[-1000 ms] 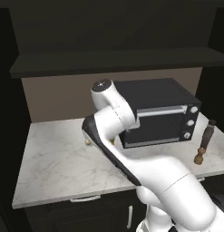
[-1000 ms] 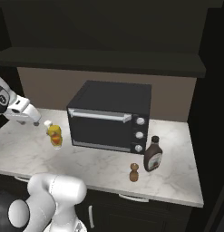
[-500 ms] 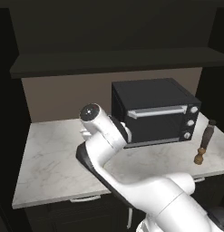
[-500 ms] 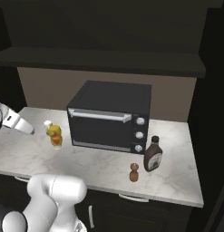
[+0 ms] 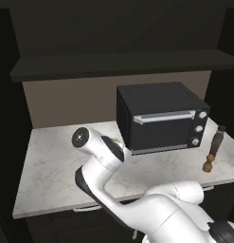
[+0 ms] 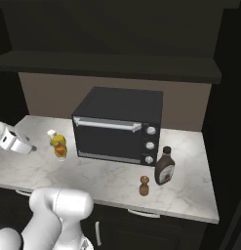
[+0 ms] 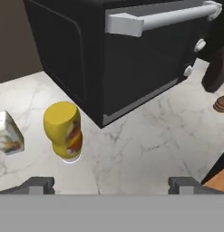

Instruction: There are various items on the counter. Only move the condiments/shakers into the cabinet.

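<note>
We judged the yellow squeeze bottle (image 7: 63,129) to be light, smooth-sided plastic that would give a little under pressure, so the sensible hold looked to be across its middle, at the red label, rather than at the narrower base it stood on. It stood on the counter (image 7: 145,145) just beside the left front corner of the toaster oven (image 7: 127,54), with the small white-and-yellow packet (image 7: 8,132) near it on the far side from the oven. The gripper (image 7: 112,185) had its fingers spread wide with nothing between them, and the bottle sat off towards one fingertip, not centred in the gap. The dark brownish bottle (image 6: 164,166) and the small wooden pepper shaker (image 6: 144,186) were over by the oven's right front corner, close together; we took the shaker to be stiff, light and easy to tip. None of the three was yet in the cabinet (image 6: 112,66). Compared with a second earlier, the arm (image 5: 102,156) had swung down and to the left, from in front of the oven to low over the counter.
</note>
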Controlling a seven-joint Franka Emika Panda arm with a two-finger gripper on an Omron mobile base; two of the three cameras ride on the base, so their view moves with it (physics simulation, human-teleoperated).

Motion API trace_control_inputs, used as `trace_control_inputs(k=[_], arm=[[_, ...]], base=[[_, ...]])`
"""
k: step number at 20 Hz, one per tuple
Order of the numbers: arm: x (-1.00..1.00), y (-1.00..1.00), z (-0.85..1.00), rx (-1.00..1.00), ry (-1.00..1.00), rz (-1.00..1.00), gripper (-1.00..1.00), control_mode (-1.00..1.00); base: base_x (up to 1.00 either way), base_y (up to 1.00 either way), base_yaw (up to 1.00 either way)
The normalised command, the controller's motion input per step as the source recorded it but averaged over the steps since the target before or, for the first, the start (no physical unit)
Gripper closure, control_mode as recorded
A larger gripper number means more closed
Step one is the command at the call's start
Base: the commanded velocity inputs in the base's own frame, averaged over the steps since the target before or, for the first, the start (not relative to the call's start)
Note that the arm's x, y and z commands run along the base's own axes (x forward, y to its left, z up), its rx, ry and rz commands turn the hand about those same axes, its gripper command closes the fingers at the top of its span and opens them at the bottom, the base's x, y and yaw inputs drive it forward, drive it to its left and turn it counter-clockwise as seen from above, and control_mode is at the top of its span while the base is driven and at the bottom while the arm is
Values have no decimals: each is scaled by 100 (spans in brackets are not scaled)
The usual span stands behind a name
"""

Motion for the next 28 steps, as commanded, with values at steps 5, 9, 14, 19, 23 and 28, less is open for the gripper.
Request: trace_control_inputs(k=[5, 9, 14, 19, 23, 28], arm=[[27, 8, -9, -2, -11, -25, -100, -100], [21, 2, -12, -2, -12, -19, -100, -100], [24, 0, -15, -3, -5, -9, -100, -100], [30, 0, -21, -2, 0, -2, -100, -100], [30, 0, -18, 0, 0, 0, -100, -100], [15, 0, -14, -2, 0, 0, -100, -100]], base=[[0, 0, 0], [0, 0, 0], [0, 0, 0], [0, 0, 0], [0, 0, 0], [0, 0, 0]])
